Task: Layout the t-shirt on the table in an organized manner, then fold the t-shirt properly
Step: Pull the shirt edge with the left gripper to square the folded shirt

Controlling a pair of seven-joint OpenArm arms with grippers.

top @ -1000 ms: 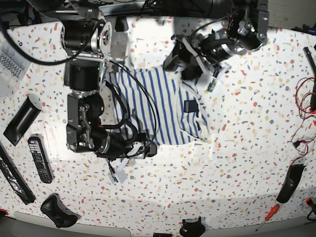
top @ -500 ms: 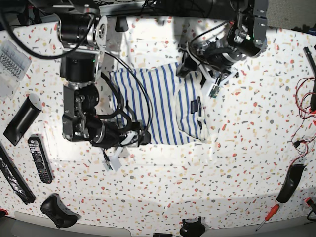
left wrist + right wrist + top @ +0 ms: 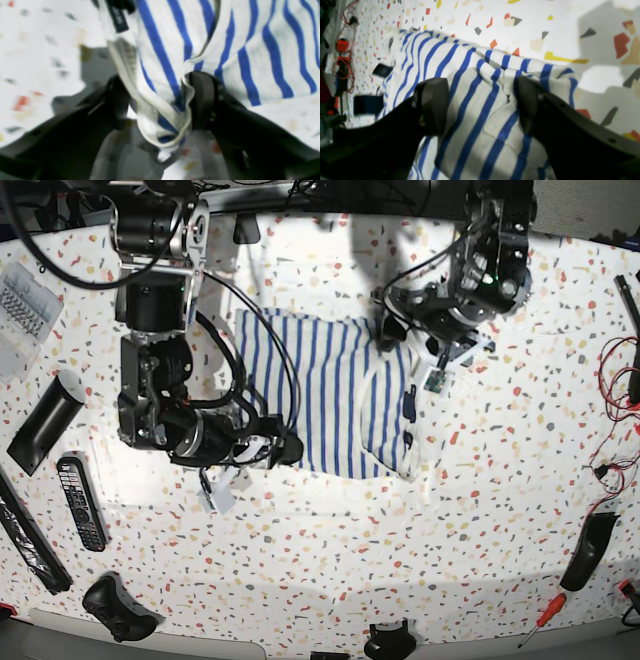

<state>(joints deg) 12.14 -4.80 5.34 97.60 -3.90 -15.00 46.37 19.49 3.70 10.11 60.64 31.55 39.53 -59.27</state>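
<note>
Both grippers wide at opposite edges of striped t-shirt (image 3: pixel 330 395).
Left gripper (image 3: pixel 160 102) straddles bunched hem; right gripper (image 3: pixel 480 105) straddles a fold; grip unclear.

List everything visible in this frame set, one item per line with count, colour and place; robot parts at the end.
t-shirt: one, white with blue stripes, folded at table centre.
table: one, white speckled terrazzo, under everything.
remote control: one, black, left side.
game controller: one, black, near-left edge.
screwdriver: one, red handle, near-right corner.
red wires: a tangle, right edge.
keyboard: one, pale, far-left edge, partly cut off.
black flat bar: one, left side; what it is I cannot tell.
left tool: one, black, fingers either side of a bunched shirt edge, cloth between them.
right tool: one, black, jaws wide over the shirt's corner.
</note>
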